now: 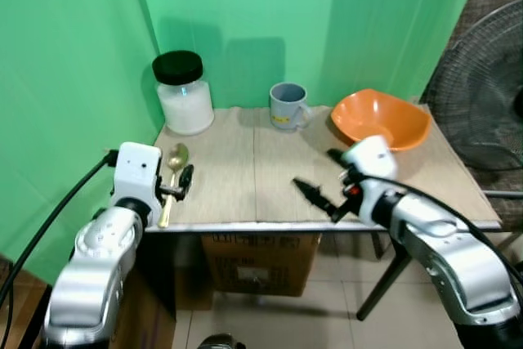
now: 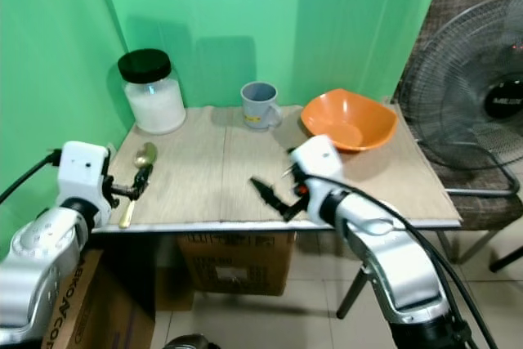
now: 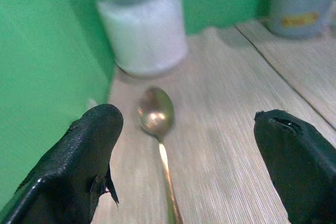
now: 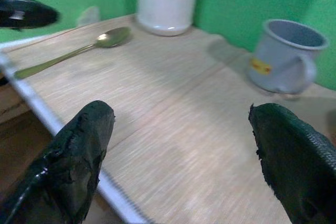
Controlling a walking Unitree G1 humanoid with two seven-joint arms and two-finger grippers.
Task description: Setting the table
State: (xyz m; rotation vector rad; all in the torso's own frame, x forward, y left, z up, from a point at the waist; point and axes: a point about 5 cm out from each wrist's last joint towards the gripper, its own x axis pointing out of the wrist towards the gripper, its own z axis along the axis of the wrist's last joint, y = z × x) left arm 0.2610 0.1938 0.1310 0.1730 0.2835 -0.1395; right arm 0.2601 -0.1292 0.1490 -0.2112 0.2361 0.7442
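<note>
On the wooden table (image 1: 245,177), left eye view: a gold spoon (image 1: 172,177) lies at the table's left edge, bowl toward the back, handle reaching the front edge. The left gripper (image 1: 185,181) hovers just beside the spoon's handle, fingers apart, not touching it. A glass jar (image 1: 184,94) of white powder with a black lid stands at the table's back left corner. A grey mug (image 1: 287,106) sits at the back, middle of the table; an orange bowl (image 1: 380,118) sits right of the mug. The right gripper (image 1: 320,177) is over the table's front edge, near the middle, fingers spread wide.

Right eye view: same layout. A cardboard box (image 2: 237,263) sits under the table; a fan (image 2: 478,96) stands to the table's right.

Left wrist view: both black fingers (image 3: 79,161) flank the spoon, gap wide, spoon bowl between them and further out, jar beyond.

Right wrist view: fingers (image 4: 73,161) wide apart over bare tabletop near the table's front edge; mug, spoon and jar lie beyond.
</note>
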